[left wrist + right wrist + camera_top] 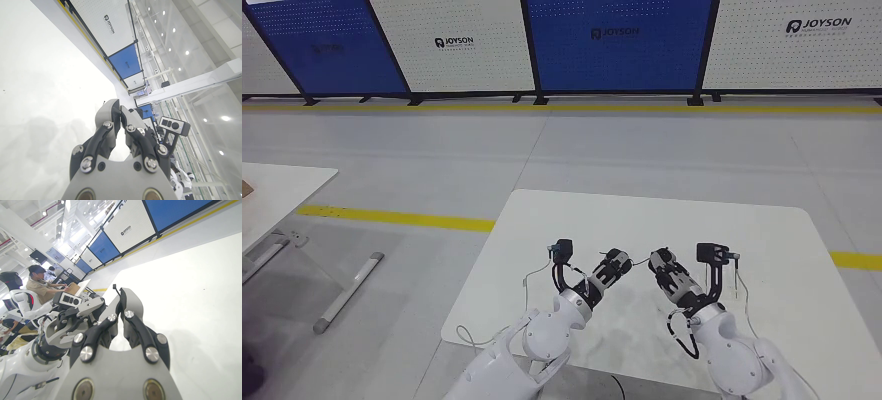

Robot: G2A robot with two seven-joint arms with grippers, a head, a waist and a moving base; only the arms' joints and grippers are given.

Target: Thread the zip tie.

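1. Arms from both sides meet over the white tabletop [742,230] in the top view. The left gripper [617,266] and the right gripper [662,266] point at each other, tips near but apart. A thin dark line crosses the gap, and I take it for the zip tie [640,262].
2. Left wrist view: the jaws of the left gripper [120,111] are pressed together. I cannot tell if the strap is pinched between them. A small black piece [104,102] shows just beside the tip; it may be an end of the tie.
3. Right wrist view: the jaws of the right gripper [121,294] are clamped on the black zip tie [115,289]. Its square head sticks out free beyond the tips, in the air above the tabletop.
4. My judgement: the step in hand is the lining up, before the tail enters the head, because I see no closed loop. The next move calls for bringing the tail tip exactly in front of the slot of the head, strap bent round and not twisted, then a short straight push. The slot is small, so I would go slowly.
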